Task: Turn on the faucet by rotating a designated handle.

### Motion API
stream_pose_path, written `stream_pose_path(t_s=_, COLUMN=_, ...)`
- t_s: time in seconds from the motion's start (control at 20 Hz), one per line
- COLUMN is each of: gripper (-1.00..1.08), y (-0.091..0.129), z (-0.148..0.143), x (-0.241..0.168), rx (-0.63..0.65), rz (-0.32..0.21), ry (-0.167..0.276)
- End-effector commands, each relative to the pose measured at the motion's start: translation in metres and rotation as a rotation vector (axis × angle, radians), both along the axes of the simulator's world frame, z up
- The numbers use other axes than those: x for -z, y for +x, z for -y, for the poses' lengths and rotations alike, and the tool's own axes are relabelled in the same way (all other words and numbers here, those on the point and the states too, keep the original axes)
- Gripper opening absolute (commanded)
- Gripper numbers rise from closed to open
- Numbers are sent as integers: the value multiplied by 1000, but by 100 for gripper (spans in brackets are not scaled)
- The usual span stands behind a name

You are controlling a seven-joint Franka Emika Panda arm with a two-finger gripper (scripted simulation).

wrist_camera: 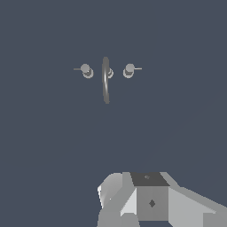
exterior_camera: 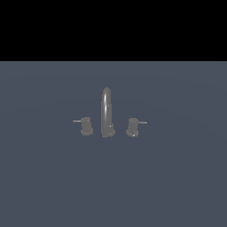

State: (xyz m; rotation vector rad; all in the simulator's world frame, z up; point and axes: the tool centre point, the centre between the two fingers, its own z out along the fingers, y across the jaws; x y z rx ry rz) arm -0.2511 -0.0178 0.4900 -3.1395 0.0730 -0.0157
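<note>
Slate floor (exterior_camera: 53,177); faucet (exterior_camera: 106,111) untouched; only wrist view shows arm, fingers' state unclear.

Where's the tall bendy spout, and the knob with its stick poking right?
spout (exterior_camera: 106,111): exterior view, middle of its upright arch.
handle (exterior_camera: 132,127): exterior view, on the knob body.

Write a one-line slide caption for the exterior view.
Grey faucet on a flat blue-grey surface, arched spout between two knobs; the target handle points its rod to the exterior view's right, no arm in frame.
</note>
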Motion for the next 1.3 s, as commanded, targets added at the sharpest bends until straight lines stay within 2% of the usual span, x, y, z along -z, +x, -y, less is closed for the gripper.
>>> stream_pose_path(t_s=0.0, gripper=-100, y=0, z=0, x=0, rx=0, rz=0, ry=0)
stream_pose_path(t_s=0.6, gripper=-100, y=16, z=-8, x=25, rx=90, rz=-1, ry=1)
stream_pose_path(t_s=0.9, gripper=-100, y=38, z=-15, x=56, rx=204, rz=-1, ry=2)
stream_pose_path(t_s=1.25, gripper=-100, y=74, z=-23, x=105, rx=380, rz=-3, ry=4)
